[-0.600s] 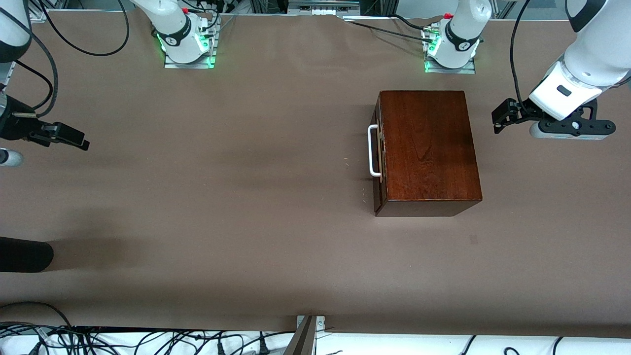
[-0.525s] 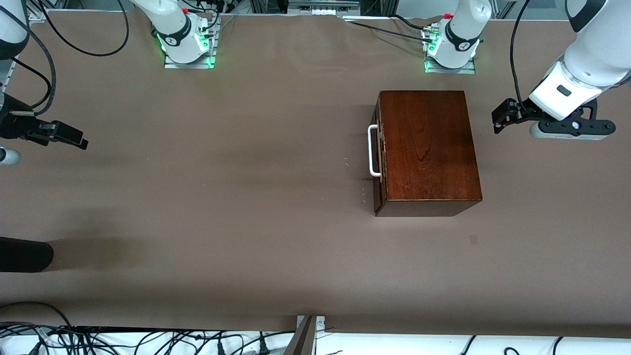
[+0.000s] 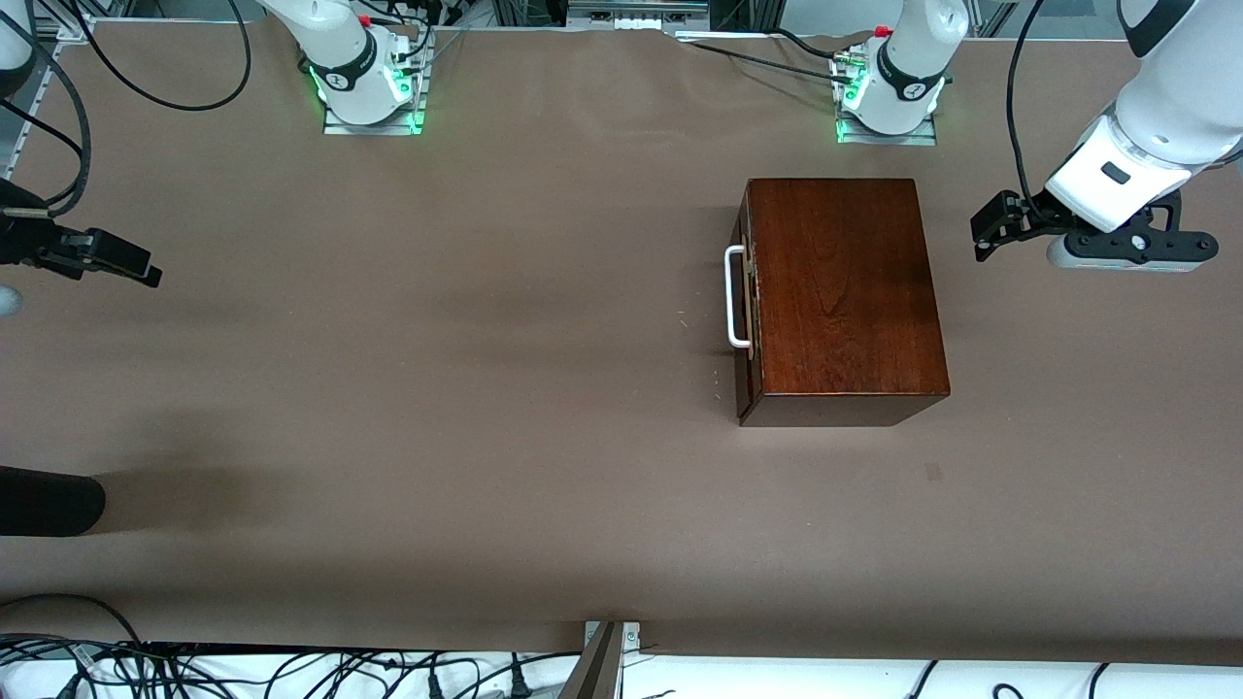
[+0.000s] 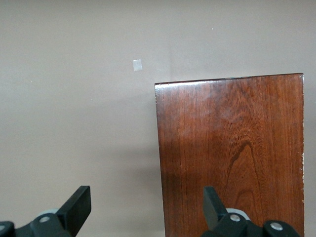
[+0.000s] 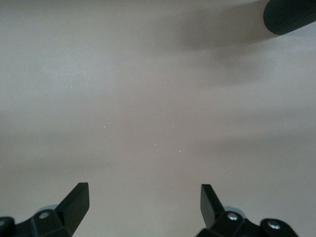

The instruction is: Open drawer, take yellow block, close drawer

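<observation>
The glossy reddish-brown wooden box [image 3: 845, 291] stands toward the left arm's end of the table. Its drawer [image 3: 747, 325] is pushed in flush, and the white U-shaped handle [image 3: 730, 296] faces the right arm's end. The yellow block is hidden. My left gripper [image 3: 989, 231] hangs open and empty over the edge of the box that faces the left arm's end. In the left wrist view the box top [image 4: 232, 153] lies under one finger of this gripper [image 4: 145, 197]. My right gripper [image 3: 131, 264] is open and empty over bare table at the right arm's end, seen also in its wrist view [image 5: 143, 195].
A black ribbed cylinder [image 3: 49, 500] pokes in over the table edge at the right arm's end, nearer the front camera; it also shows in the right wrist view [image 5: 291, 15]. Both arm bases [image 3: 369, 87] [image 3: 889, 97] stand along the table's back edge. Brown table [image 3: 437, 340] spreads in front of the drawer.
My right gripper has drifted a little toward the right arm's end of the table. The left gripper has barely shifted. The box and drawer have not moved.
</observation>
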